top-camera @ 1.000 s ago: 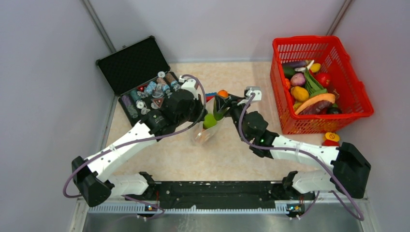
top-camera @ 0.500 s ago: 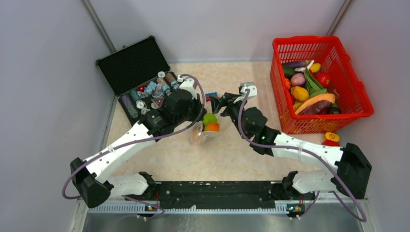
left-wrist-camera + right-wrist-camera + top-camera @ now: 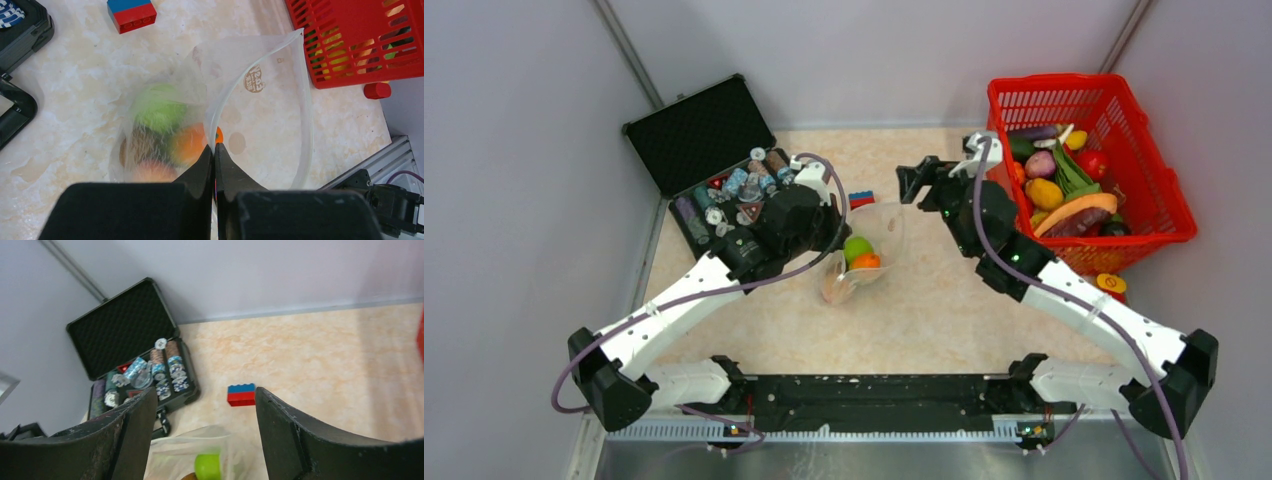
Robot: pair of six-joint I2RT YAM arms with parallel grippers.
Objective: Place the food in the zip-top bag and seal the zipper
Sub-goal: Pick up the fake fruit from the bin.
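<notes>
- From above, the left fingers sit at the edge of the zip-top bag. The bag lies in the middle of the counter, between the two arms.
- The left wrist view shows this up close. The left fingers are pressed together and clamped on the rim of the bag. The zipper runs along that rim, and the bag's mouth is wide open.
- Through the plastic, that view shows a green round fruit and an orange piece inside the bag. Both look blurry.
- That view shows a round brown stamp printed on the bag. Its letters are too small to read.
- From above, the right fingers are near the far side of the bag and do not touch it.
- The right wrist view shows the right fingers spread far apart, with nothing between them.
- Past them lie a red-and-blue toy brick and an open black case with discs and stacks of chips.
- Only the top view shows the whole red mesh basket on the right. It has toy vegetables in it.
</notes>
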